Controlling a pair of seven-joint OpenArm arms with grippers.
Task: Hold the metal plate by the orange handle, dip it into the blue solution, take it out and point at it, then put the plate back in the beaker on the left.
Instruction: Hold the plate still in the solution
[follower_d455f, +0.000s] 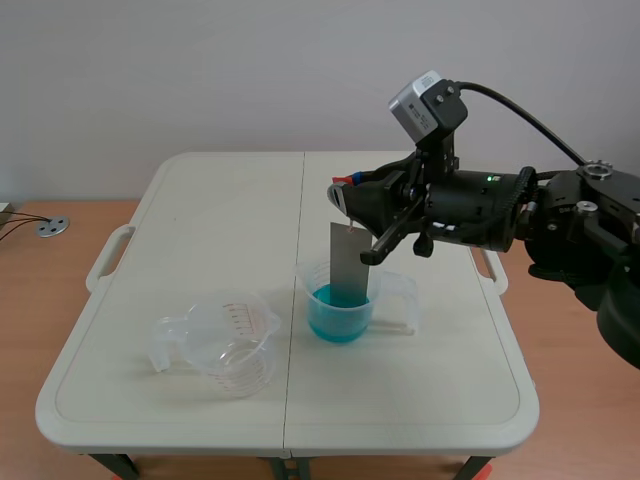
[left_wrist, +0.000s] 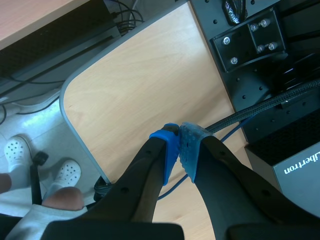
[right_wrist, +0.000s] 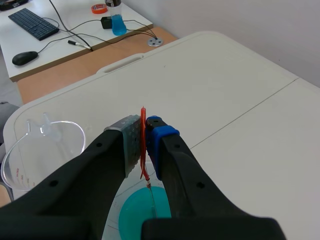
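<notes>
Dipping: right fingers (right_wrist: 161, 145) clamp orange handle (right_wrist: 143, 132), metal plate (follower_d455f: 350, 262) in blue solution (follower_d455f: 335, 318); lift straight, clear of beaker (follower_d455f: 398, 300); left fingers (left_wrist: 170, 150) pinched together, empty.

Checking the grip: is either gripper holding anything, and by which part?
The right gripper grips the metal plate by its orange handle. The left gripper is shut on nothing.

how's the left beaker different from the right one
The left beaker is empty; the right beaker holds blue solution. Nothing stands in the left beaker, while the metal plate, gripped by the right gripper, reaches into the right beaker. Both are clear plastic, upright on the table.
</notes>
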